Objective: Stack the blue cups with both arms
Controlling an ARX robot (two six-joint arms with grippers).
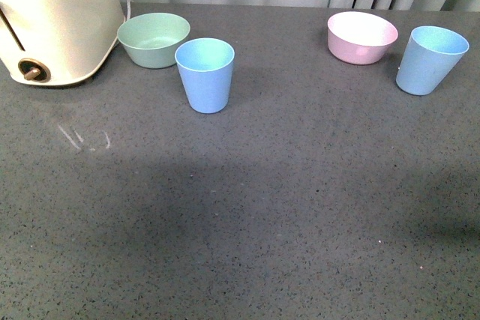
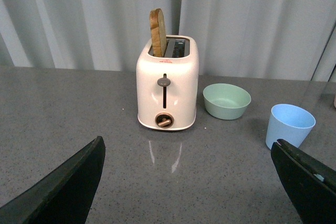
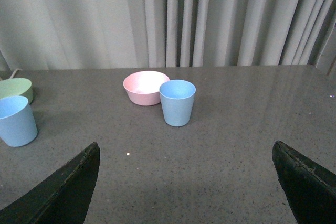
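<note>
Two light-blue cups stand upright on the grey table. One blue cup (image 1: 205, 74) is left of centre, beside the mint-green bowl (image 1: 153, 39); it also shows in the left wrist view (image 2: 290, 126) and in the right wrist view (image 3: 17, 120). The other blue cup (image 1: 430, 59) stands at the far right next to the pink bowl (image 1: 361, 37); it also shows in the right wrist view (image 3: 177, 102). Neither arm shows in the front view. My left gripper (image 2: 189, 182) is open and empty, well back from the cup. My right gripper (image 3: 186, 184) is open and empty, facing the right cup from a distance.
A cream toaster (image 1: 52, 20) stands at the back left, with a slice of bread (image 2: 157, 32) in one slot. A grey curtain (image 3: 210, 19) hangs behind the table. The grey tabletop (image 1: 262, 222) stretches bare toward me.
</note>
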